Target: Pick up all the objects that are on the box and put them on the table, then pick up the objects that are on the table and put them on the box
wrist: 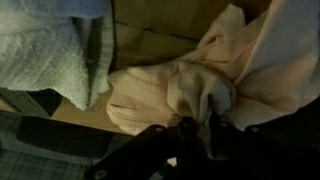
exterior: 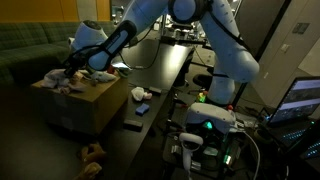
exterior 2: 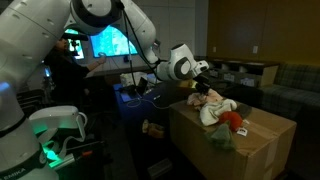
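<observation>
the room is dim in both exterior views, and the floor falls into deep shadow. the strongest light is a cyan monitor (exterior 2: pixel 110 42) at the far edge of the worktop (exterior: pixel 160 80), blown out to glare. my base (exterior 2: pixel 55 135) glows green and tints the cables near it. a laptop screen (exterior: pixel 303 100) shines faintly. the box (exterior 2: pixel 245 140) catches warm light on top, with darker sides. the wrist view is soft and grainy: the pale cloth (wrist: pixel 180 85) is blurred, and my gripper (wrist: pixel 190 135) is a black out-of-focus shape, so i cannot tell its jaws.
</observation>
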You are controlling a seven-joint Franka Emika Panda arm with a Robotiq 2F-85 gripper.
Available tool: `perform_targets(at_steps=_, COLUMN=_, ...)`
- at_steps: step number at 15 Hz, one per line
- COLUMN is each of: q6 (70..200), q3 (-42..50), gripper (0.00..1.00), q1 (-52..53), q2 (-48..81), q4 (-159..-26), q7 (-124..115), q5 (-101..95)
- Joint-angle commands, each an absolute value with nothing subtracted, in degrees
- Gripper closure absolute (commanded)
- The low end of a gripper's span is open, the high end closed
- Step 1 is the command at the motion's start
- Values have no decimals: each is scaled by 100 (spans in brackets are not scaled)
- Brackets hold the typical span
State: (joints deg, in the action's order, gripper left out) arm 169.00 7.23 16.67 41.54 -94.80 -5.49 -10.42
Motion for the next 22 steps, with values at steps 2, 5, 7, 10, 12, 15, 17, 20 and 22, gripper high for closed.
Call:
perform_targets(at_steps=2, q6=16313, q3=-116, gripper=96, q1=1096, q2=3342, q4=-9865, q7=99, q5=-876)
perform_targets(at_steps=5, q6=15926, q3=-603, gripper=96, q1=757, q2=2837, q4=-10132, q7=489, q5=-686)
perform_targets(at_steps=7, q6=15695, q3=-912, gripper=96, q1=527, q2=2456, q4=-10357, q7=797, q5=-450)
perform_targets(at_steps=10, q6=15448, q3=-1295, gripper=96, q1=210, q2=1799, q4=-10794, q7=1315, q5=51)
perform_targets(at_steps=12, q6=15218, q3=-1504, gripper=96, q1=34, q2=1378, q4=-11018, q7=1690, q5=509)
perform_targets(at_steps=15, q6=14730, q3=-1705, gripper=96, q1=-154, q2=708, q4=-11334, q7=2445, q5=1463)
perform_targets(at_steps=17, q6=14308, q3=-1618, gripper=96, q1=-122, q2=241, q4=-11499, q7=2915, q5=2067)
perform_targets(at_steps=20, q6=13472, q3=-1274, gripper=96, q1=58, q2=-460, q4=-11699, q7=3505, q5=2764)
perform_targets(at_steps=22, q6=12854, q3=-988, gripper=96, q1=181, q2=-845, q4=-11761, q7=3691, q5=2955)
